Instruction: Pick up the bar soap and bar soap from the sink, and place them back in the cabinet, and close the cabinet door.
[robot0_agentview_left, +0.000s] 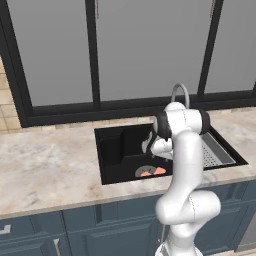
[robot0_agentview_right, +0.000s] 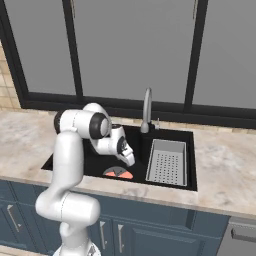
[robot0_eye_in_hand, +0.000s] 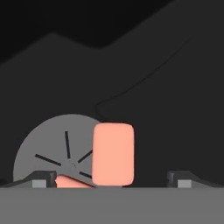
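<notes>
2 bar soaps lie on the round grey drain near the sink's front edge; the gripper hangs released over them.

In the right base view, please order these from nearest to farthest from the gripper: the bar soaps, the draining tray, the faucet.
1. bar soaps: on the drain, just below the gripper.
2. draining tray: in the sink's right side.
3. faucet: behind the sink's back rim.
</notes>
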